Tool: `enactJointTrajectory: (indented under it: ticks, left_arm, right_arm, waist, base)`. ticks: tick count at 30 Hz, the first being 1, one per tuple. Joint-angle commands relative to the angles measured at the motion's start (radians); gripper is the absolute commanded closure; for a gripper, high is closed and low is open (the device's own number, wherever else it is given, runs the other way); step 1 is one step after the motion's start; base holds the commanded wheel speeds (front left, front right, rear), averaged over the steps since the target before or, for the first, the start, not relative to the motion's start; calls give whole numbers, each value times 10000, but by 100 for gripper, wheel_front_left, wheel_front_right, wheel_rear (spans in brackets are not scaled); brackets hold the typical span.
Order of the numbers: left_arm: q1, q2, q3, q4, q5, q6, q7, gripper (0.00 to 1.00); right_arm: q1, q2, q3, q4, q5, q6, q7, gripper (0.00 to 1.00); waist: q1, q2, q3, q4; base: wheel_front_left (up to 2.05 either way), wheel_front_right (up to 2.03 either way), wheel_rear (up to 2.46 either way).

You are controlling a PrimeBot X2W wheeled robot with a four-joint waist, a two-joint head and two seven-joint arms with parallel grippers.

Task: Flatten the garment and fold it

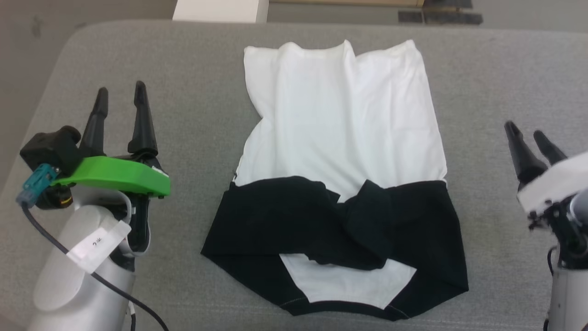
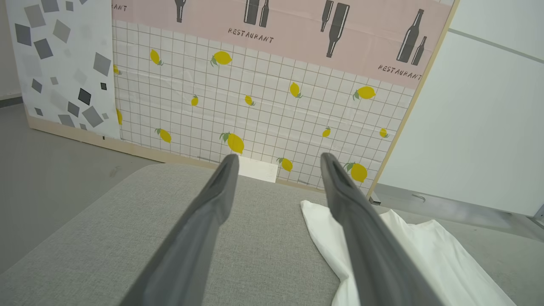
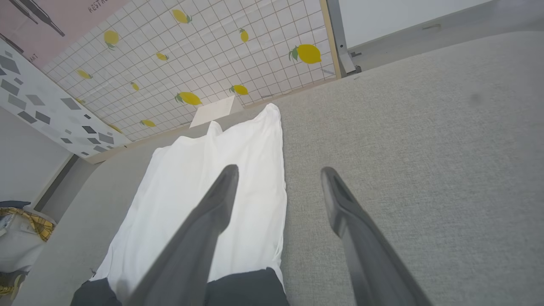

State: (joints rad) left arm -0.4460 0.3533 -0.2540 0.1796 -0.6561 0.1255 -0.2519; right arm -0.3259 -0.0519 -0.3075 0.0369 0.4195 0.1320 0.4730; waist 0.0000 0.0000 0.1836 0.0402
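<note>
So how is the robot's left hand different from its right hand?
The dark-fingered left hand carries a bright green plastic cover; the dark-fingered right hand carries a white cover. The left hand sits fully in the head view; the right hand is cut by the picture's edge. Both are open, empty, beside the black-and-white fabric shirt.

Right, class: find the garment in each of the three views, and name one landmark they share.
Head view: garment in the centre, white end up, black end down.
Left wrist view: garment at lower right, white corner.
Right wrist view: garment centre-left, reaching the bottom edge.
Shared landmark: white block past the cushion's far edge.
</note>
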Motion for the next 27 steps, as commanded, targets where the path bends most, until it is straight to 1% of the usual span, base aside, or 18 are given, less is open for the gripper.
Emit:
enactJointTrajectory:
  ticks: [1, 4, 8, 9, 10, 12, 15, 19, 22, 27]
  left_arm:
    - [182, -99, 179, -272, 222, 6, -80, 0]
    - [315, -480, 590, -939, 777, -80, -92, 0]
    - [436, -1156, 947, -1502, 1253, -373, -96, 0]
    - [434, -1411, 1052, -1577, 1223, -492, -96, 0]
    - [395, -1534, 1086, -1632, 1329, -586, -96, 0]
    - [258, -1911, 1188, -1756, 1474, -811, -97, 0]
    - [-16, -2329, 1302, -1837, 1773, -1183, -97, 0]
    - [-338, -2694, 1410, -1827, 2049, -1496, -98, 0]
    - [-520, -2859, 1415, -1817, 2162, -1695, -98, 0]
    - [-696, -2998, 1385, -1961, 2212, -1883, -98, 0]
  right_arm:
    - [-452, -2, 47, 10, -143, -13, 47, 0]
    - [-1249, -82, 205, 214, -409, -13, 232, 0]
    - [-2738, -437, 409, 772, -842, -13, 760, 0]
    - [-3233, -494, 357, 1026, -926, -13, 933, 0]
    - [-3637, -596, 305, 1229, -1079, -13, 1051, 0]
    - [-4509, -941, 289, 1723, -1581, -13, 1369, 0]
    - [-5855, -1180, 68, 2464, -2326, -13, 1933, 0]
    - [-7338, -1566, 13, 3280, -3499, -13, 2808, 0]
    - [-8170, -1882, 92, 3741, -4331, -13, 3472, 0]
    - [-9072, -2285, 396, 4108, -5124, -13, 4327, 0]
  waist:
    - [0, 0, 689, 175]
    - [0, 0, 1236, 365]
    - [0, 0, 2100, 738]
    - [0, 0, 2315, 855]
    - [0, 0, 2493, 971]
    - [0, 0, 2905, 1278]
    - [0, 0, 3522, 1729]
    - [0, 0, 4222, 2239]
    - [0, 0, 4664, 2558]
    - [0, 0, 5364, 2964]
  base:
    - [0, 0, 0]
    - [0, 0, 0]
    - [0, 0, 0]
    - [0, 0, 0]
    - [0, 0, 0]
    - [0, 0, 0]
    - [0, 0, 0]
    - [0, 0, 0]
    - [0, 0, 0]
    - [0, 0, 0]
